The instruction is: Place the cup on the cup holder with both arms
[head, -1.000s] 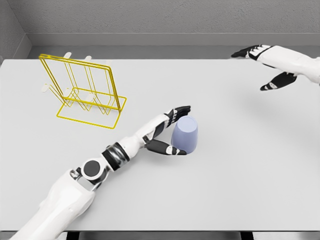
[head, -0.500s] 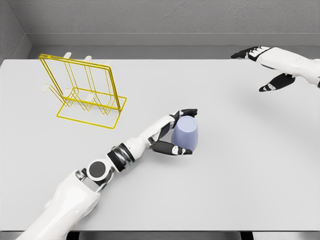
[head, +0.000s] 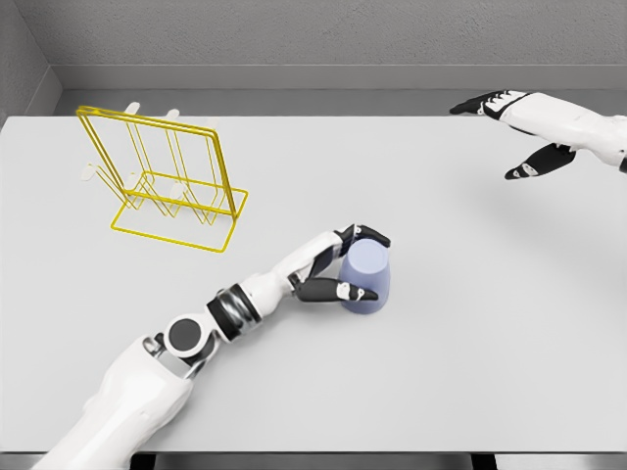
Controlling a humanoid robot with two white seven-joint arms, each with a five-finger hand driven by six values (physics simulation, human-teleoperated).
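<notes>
Head view: left hand (head: 338, 269) seemingly grips upturned cup (head: 365, 277); contents hidden.

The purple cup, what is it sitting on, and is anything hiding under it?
The cup stands upside down on the white table, with the left hand wrapped around its side. Whether anything is underneath or inside cannot be seen; its own wall covers that.

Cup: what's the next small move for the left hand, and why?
Probably lift it straight up a little. The left hand has fingers over the top and thumb across the front of the cup, which sits upside down on the table. The yellow cup holder is far to the left, so the cup must clear the surface first.
</notes>
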